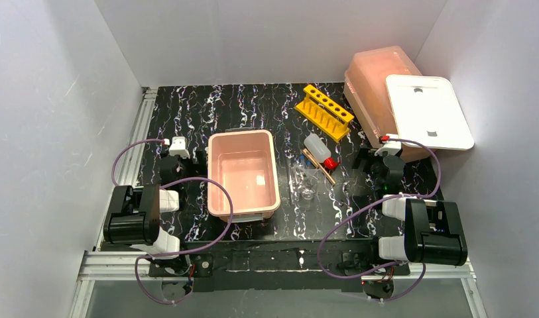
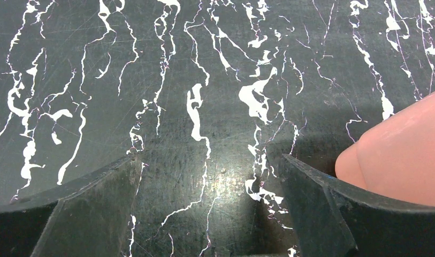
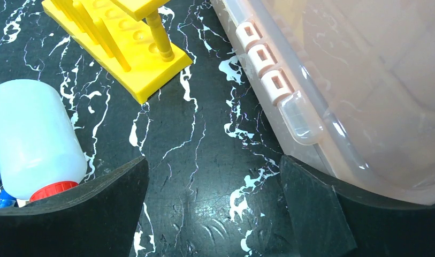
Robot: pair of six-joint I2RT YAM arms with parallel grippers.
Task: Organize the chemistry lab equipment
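Note:
A yellow six-hole tube rack stands at the back of the black marbled table; it also shows in the right wrist view. A translucent white bottle with a red cap lies on its side in front of the rack and shows in the right wrist view. Thin brown and clear rods lie beside the bottle. Small clear glassware sits nearer the arms. My left gripper is open and empty over bare table, left of the pink tub. My right gripper is open and empty between the bottle and the upturned tub.
An open pink tub stands mid-table; its corner shows in the left wrist view. An upturned pink tub with a white rectangular lid leaning on it sits at the back right, close to my right gripper. White walls enclose the table.

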